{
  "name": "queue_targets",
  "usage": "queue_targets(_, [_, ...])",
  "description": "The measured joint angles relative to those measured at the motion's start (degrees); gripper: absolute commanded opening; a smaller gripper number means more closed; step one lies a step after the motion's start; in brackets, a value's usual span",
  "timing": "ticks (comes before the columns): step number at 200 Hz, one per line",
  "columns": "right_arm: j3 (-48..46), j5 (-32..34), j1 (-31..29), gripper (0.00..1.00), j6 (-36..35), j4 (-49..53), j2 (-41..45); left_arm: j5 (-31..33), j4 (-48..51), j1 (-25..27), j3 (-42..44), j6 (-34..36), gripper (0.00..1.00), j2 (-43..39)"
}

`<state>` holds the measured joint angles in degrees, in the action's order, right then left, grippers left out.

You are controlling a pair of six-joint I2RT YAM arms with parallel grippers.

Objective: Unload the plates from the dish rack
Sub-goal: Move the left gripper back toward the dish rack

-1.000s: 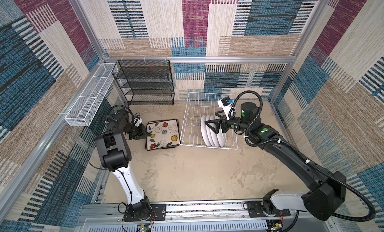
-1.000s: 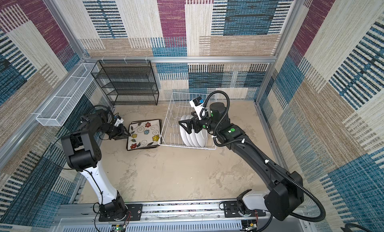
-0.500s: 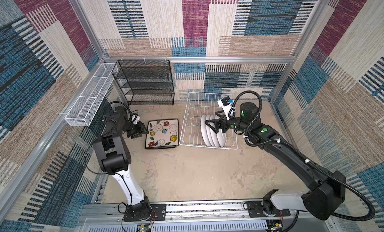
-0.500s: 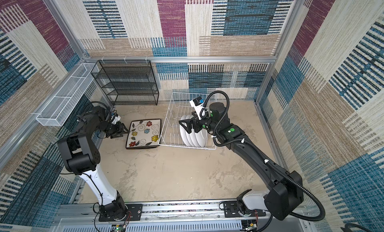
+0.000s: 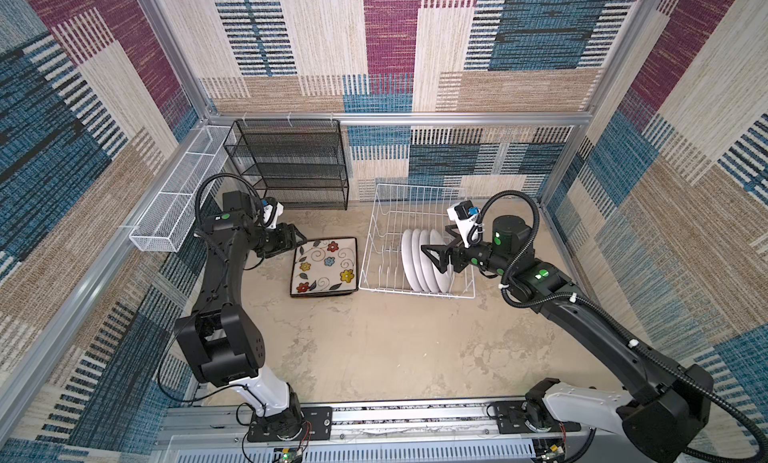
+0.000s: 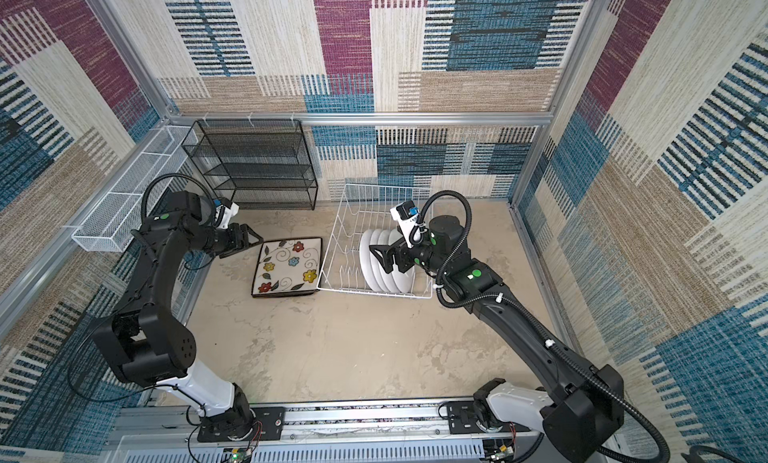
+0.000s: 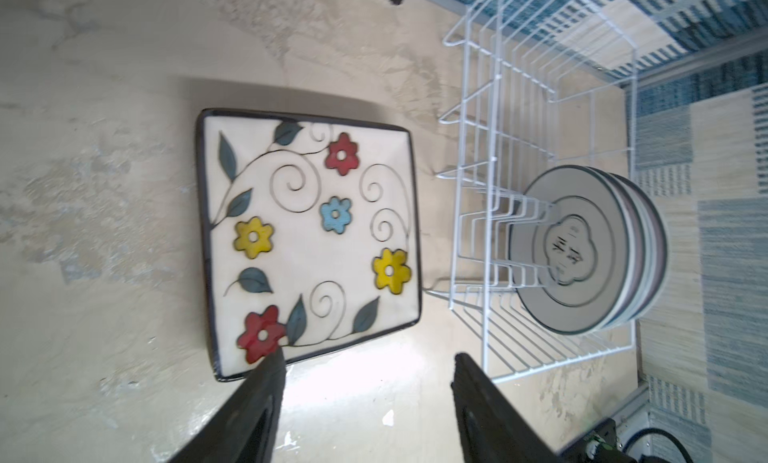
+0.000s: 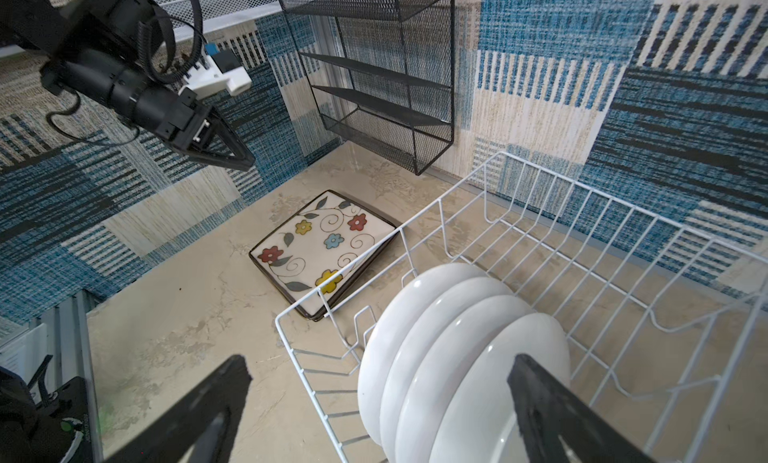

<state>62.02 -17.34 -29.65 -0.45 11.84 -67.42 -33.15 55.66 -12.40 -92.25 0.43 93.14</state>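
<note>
A stack of square flowered plates (image 5: 324,267) (image 6: 289,267) (image 7: 307,240) (image 8: 324,249) lies flat on the table, left of the dish rack (image 5: 415,294) (image 6: 374,292) (image 7: 494,108) (image 8: 582,182). Several round white plates (image 5: 424,265) (image 6: 384,265) (image 7: 582,249) (image 8: 457,357) stand on edge in the rack's near end. My left gripper (image 5: 300,241) (image 6: 249,245) (image 7: 369,357) hangs open and empty above the stack's left edge. My right gripper (image 5: 432,260) (image 6: 380,258) (image 8: 379,361) is wide open just over the round plates' top edges, gripping none.
A black mesh shelf unit (image 5: 291,166) stands against the back wall behind the square plates. A long white mesh basket (image 5: 178,207) hangs on the left wall beside my left arm. The rack's far half holds only bare tines.
My left gripper has opened, let go of the top square plate's left edge and lifted off it. The right arm has shifted slightly sideways.
</note>
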Motion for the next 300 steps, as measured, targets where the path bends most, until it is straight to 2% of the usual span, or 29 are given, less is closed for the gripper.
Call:
queue_targets(29, [-2.0,3.6,0.0,1.0,-2.9,0.7,3.3,-2.4,-3.5,4.2,2.4,-3.8,0.74,-5.8])
queue_targets(58, [-3.2,6.9,0.0,1.0,-5.9,3.3,6.0,-2.5,-7.9,12.2,4.5,-8.9,0.75,-10.3])
queue_targets(105, [-0.8,9.1,0.0,1.0,-11.0,11.5,6.8,4.5,-14.8,27.0,8.1,-18.0,0.73,-12.1])
queue_targets(132, [-0.7,9.9,0.1,1.0,-12.0,15.3,7.3,8.0,-16.2,33.0,9.4,-20.6,0.69,-10.5])
queue_targets(145, [-0.7,9.7,0.2,1.0,-12.0,16.4,7.3,9.7,-16.6,34.6,9.3,-21.5,0.64,-9.1])
queue_targets(194, [0.3,7.2,1.2,1.0,-10.4,19.7,5.0,10.4,-16.9,40.4,6.3,-22.8,0.6,-2.1])
queue_targets(252, [0.2,5.7,5.8,1.0,-9.4,20.5,5.4,13.5,-16.8,41.8,0.4,-23.2,0.48,7.3])
queue_targets(300, [-0.8,2.3,7.6,1.0,-8.5,20.5,5.4,13.3,-16.8,41.8,-3.6,-23.2,0.4,12.7])
